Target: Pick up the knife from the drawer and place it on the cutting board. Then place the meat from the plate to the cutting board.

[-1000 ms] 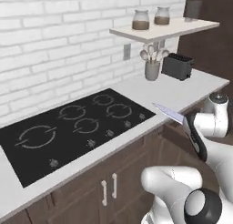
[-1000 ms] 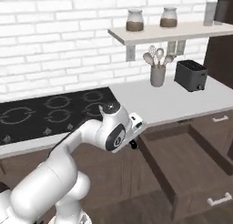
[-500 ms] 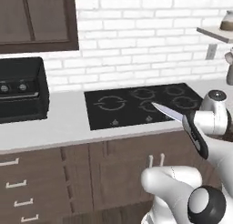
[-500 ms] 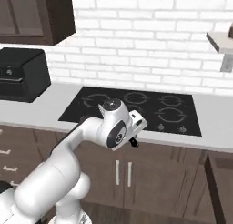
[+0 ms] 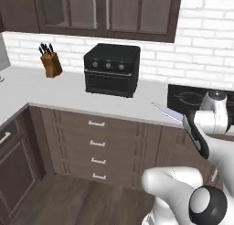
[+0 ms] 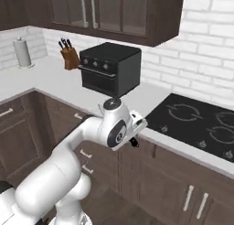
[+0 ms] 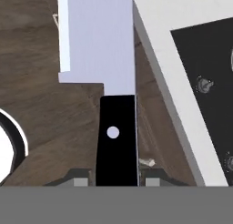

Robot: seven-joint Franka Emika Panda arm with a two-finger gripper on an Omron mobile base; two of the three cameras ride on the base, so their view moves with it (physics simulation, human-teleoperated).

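knife (image 7: 116,82): stiff, slick blade, probably light | hold: black handle | tool (image 7: 113,177): clamped narrow on handle, near counter (image 5: 68,98) edge

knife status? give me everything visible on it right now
The kitchen knife with the long silver blade and short black handle is held in the pincer, whose dark tips clamp the handle's end from both sides. The handle is flat, matte black, with one pale round rivet. The blade looks like smooth, pale metal, wide and flat, running out of the hand view's top. In the left base view the blade points up and left from the arm, its tip in front of the light grey countertop's edge. Nothing else touches it.
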